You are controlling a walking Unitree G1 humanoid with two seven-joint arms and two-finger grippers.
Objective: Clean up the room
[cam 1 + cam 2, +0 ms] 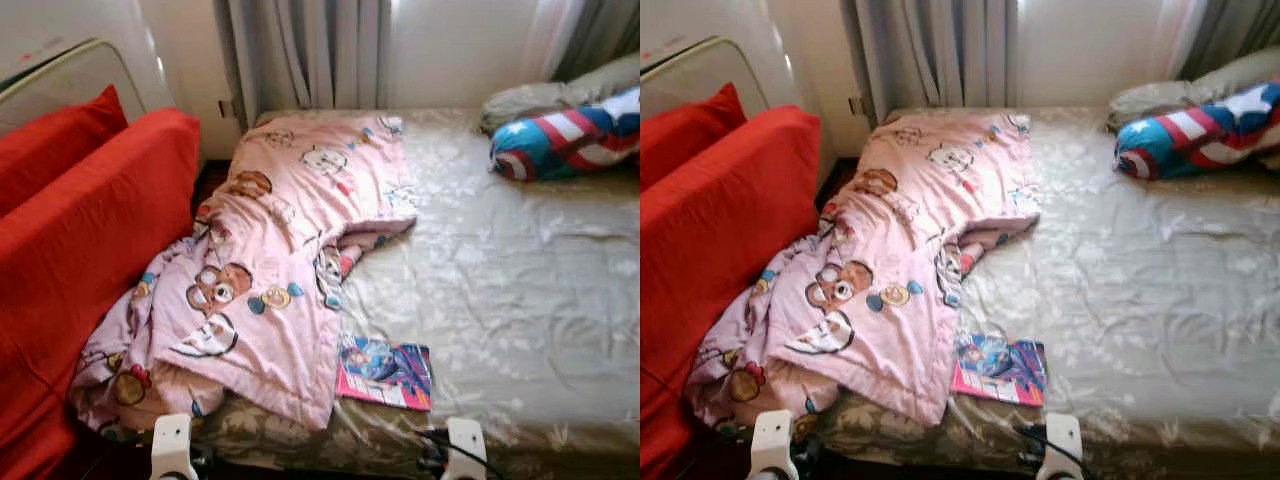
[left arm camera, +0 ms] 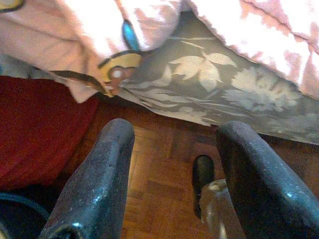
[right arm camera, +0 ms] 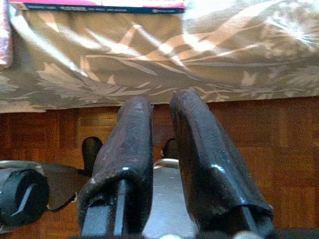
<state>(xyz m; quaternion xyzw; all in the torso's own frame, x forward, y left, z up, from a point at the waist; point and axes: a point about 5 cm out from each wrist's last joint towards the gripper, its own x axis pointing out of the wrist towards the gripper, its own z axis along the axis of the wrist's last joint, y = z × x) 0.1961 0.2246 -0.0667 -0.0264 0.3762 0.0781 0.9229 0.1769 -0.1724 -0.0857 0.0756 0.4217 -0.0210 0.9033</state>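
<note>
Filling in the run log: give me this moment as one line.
scene: bed | pink blanket crumpled | book near bed edge | left gripper open, low | right gripper nearly shut, empty, low

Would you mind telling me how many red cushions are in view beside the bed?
2: a large red cushion at the bed's left side, and a smaller one behind it against the wall. Others could be hidden beneath the pink blanket.

No legible text — book (image 1: 385, 372) cover print too blurred.
</note>
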